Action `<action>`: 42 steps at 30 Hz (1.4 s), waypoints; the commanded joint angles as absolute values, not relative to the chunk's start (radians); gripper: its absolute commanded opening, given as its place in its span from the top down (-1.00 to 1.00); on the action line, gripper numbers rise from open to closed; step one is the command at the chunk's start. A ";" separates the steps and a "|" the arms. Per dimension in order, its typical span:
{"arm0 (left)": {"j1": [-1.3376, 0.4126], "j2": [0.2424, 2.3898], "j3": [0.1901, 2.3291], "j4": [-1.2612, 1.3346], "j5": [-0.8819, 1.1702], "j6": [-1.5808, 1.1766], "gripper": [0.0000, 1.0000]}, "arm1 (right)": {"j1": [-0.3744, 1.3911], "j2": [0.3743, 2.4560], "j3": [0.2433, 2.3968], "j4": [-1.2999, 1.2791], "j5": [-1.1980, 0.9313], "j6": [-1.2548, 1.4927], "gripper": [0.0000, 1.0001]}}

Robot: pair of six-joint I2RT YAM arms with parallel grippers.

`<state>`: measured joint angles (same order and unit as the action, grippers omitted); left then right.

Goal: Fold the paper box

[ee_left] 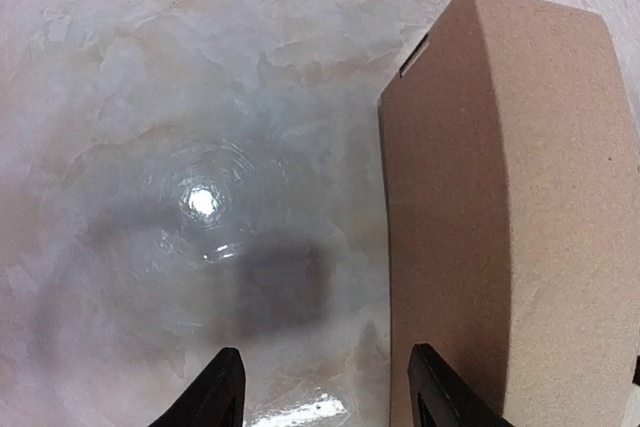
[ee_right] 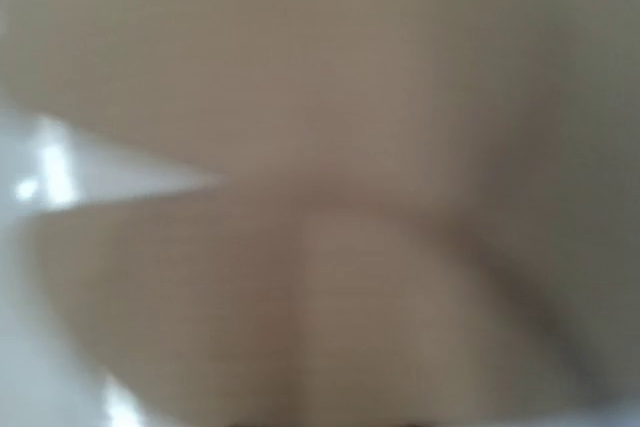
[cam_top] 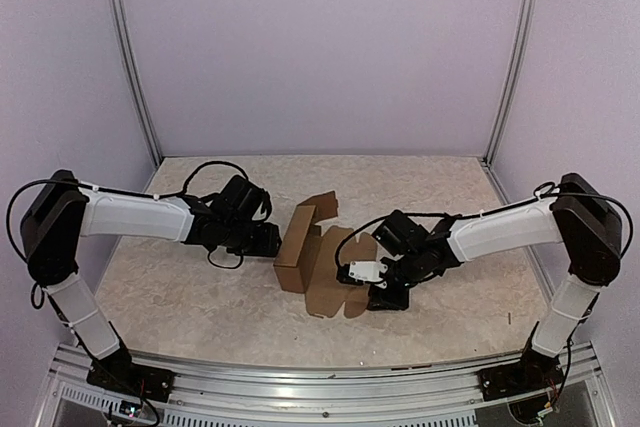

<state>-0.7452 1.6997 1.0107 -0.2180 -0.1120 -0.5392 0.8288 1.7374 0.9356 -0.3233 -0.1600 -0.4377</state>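
Observation:
The paper box (cam_top: 298, 249) is brown cardboard, half folded, in the middle of the table with one wall standing on its left and flaps spread toward the right and front. My left gripper (cam_top: 272, 240) is beside that standing wall. In the left wrist view the left gripper (ee_left: 330, 397) is open over bare table, its right finger (ee_left: 440, 397) close against the box wall (ee_left: 510, 197). My right gripper (cam_top: 362, 292) is low at the box's near right flap. The right wrist view is filled by blurred cardboard (ee_right: 320, 147), and its fingers do not show.
The marbled tabletop (cam_top: 190, 297) extends left and right of the box. Metal frame posts (cam_top: 130, 57) (cam_top: 515, 57) stand at the back corners before a plain wall. Both arms reach inward from the near edge.

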 commanded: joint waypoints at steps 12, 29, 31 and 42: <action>-0.671 1.593 1.066 -0.139 -0.040 -0.418 -0.27 | 0.648 1.628 1.035 -0.591 -0.465 -0.587 0.21; -0.655 1.823 1.218 -0.166 0.171 -0.406 -0.28 | 0.327 2.179 1.628 -0.343 -0.807 -0.403 -0.31; -0.651 1.843 1.225 -0.176 0.184 -0.394 -0.24 | 0.325 2.221 1.666 -0.276 -0.777 -0.361 -0.28; -0.636 1.869 1.192 -0.124 0.251 -0.361 -0.19 | 0.369 2.432 1.929 -0.215 -0.666 -0.274 -0.11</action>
<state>-0.6472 1.8507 1.2171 -0.1310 0.2150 -0.3935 0.3450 2.3928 1.8969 -0.2543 -0.6994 -0.3031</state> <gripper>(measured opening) 0.600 0.561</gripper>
